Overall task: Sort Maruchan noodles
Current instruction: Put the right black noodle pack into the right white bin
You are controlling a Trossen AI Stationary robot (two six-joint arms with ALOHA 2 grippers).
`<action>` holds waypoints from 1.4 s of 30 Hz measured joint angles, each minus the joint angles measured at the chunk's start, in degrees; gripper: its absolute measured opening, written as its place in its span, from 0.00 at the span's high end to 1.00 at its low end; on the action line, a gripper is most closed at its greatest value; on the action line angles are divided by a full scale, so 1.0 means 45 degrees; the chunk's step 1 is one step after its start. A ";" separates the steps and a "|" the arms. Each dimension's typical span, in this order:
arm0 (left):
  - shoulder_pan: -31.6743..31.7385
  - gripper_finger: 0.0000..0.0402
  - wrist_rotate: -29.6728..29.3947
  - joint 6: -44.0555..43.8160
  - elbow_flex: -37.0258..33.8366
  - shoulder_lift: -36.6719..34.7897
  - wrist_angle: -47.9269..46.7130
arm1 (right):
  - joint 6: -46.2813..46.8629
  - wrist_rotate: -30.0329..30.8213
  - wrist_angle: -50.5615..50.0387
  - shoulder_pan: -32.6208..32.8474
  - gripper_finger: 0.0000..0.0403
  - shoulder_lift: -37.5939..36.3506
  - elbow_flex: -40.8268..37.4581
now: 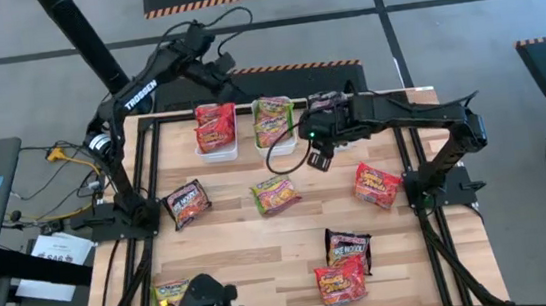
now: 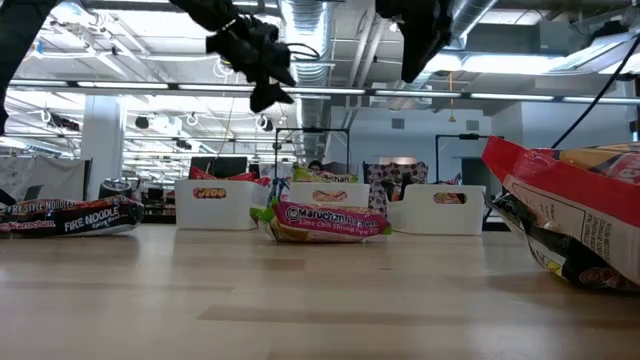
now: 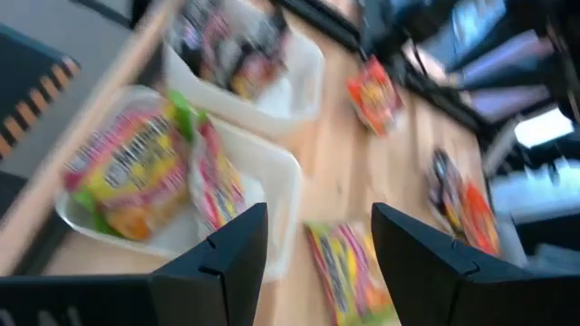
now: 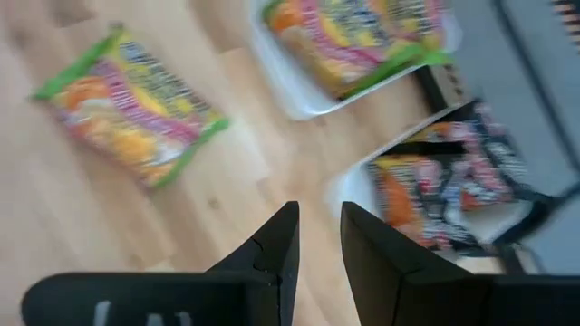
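The table (image 1: pixel 252 250) is lit evenly and brightly from above, and only faint, soft shadows are cast beside the packets in the high view. In the low view, rows of ceiling lights (image 2: pixel 150 70) are seen glaring in the room behind, and the red packet (image 2: pixel 570 215) nearest the lens is rendered soft and out of focus. Heavy motion blur is shown in the left wrist view, where a green-yellow packet (image 3: pixel 127 172) and a white bin (image 3: pixel 272 172) are smeared. Milder blur is seen across the right wrist view.
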 joint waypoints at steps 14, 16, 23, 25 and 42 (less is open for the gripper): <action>-0.1114 0.54 -0.0565 0.2478 0.0981 0.0000 -0.4760 | 0.2064 -0.3617 -0.0681 0.1517 0.70 0.0121 -0.0005; -0.1268 0.54 -0.0550 0.2381 0.0981 -0.0003 -0.4941 | 0.2303 -0.4152 -0.0886 0.1822 0.66 0.0121 -0.0023; -0.1904 0.54 -0.0545 0.2021 0.0981 -0.0205 -0.5696 | 0.2650 -0.5438 -0.0916 0.2809 0.47 0.0107 -0.1190; -0.2114 0.54 -0.0425 0.1842 0.0981 -0.0373 -0.5719 | 0.2626 -0.5930 -0.0915 0.3025 0.43 0.0120 -0.1752; -0.4379 0.55 -0.0443 -0.0279 0.0976 -0.2595 -0.5731 | 0.1918 -0.8454 0.2536 0.4809 0.42 0.0102 -0.6563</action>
